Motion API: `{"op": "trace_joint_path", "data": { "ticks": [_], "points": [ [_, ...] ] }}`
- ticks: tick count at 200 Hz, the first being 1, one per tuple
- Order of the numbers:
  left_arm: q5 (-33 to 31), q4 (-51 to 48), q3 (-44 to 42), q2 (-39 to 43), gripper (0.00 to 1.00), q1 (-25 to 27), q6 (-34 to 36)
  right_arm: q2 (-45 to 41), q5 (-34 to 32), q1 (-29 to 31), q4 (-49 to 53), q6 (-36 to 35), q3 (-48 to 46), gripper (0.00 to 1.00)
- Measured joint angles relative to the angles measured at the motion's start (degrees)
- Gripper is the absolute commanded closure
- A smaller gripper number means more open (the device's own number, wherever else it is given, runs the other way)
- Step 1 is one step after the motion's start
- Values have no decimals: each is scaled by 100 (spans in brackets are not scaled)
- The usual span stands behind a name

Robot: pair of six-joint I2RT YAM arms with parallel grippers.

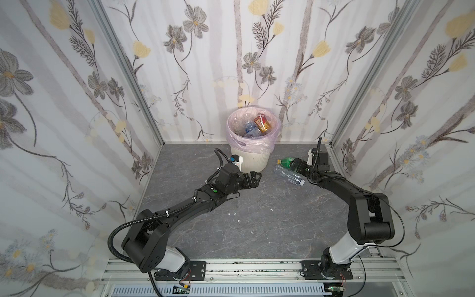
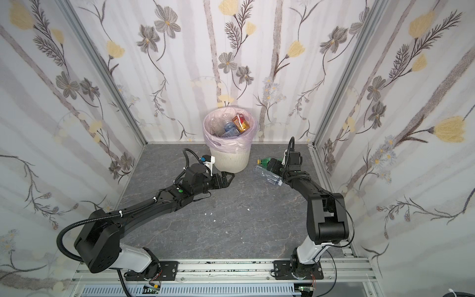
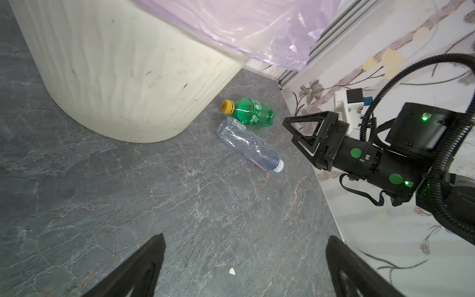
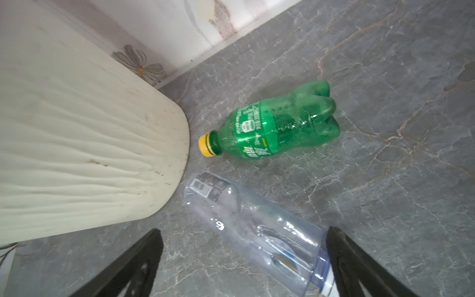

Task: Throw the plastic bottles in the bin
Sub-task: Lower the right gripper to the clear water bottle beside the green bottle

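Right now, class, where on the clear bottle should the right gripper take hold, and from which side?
Grip the clear bottle across its mid-body, coming down from above. It lies flat on its side, so the long body offers two opposed walls; the open right gripper could probably straddle them. Mind the green bottle close beside it.

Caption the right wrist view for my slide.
Open right tool hangs over a clear bottle beside a green bottle, both lying on the grey surface by the cream bin.
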State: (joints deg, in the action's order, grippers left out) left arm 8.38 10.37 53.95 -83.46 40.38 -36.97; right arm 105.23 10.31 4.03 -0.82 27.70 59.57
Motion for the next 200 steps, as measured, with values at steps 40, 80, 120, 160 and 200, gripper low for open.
{"op": "trace_joint_path", "data": {
  "ticks": [40,80,120,160,200],
  "points": [
    [-2,203,-229,17,0,28,-59,457,9,-11,20,-133,203,0],
    [-26,337,-358,33,0,28,-74,597,118,22,7,-184,205,0],
    [-46,398,-435,44,0,26,-79,597,199,127,-24,-186,-4,0],
    [-46,437,-538,44,0,26,-101,505,201,289,-68,-184,-243,0],
    [-44,507,-573,44,0,24,-120,446,197,525,-190,-184,-411,0]
  ]
}}
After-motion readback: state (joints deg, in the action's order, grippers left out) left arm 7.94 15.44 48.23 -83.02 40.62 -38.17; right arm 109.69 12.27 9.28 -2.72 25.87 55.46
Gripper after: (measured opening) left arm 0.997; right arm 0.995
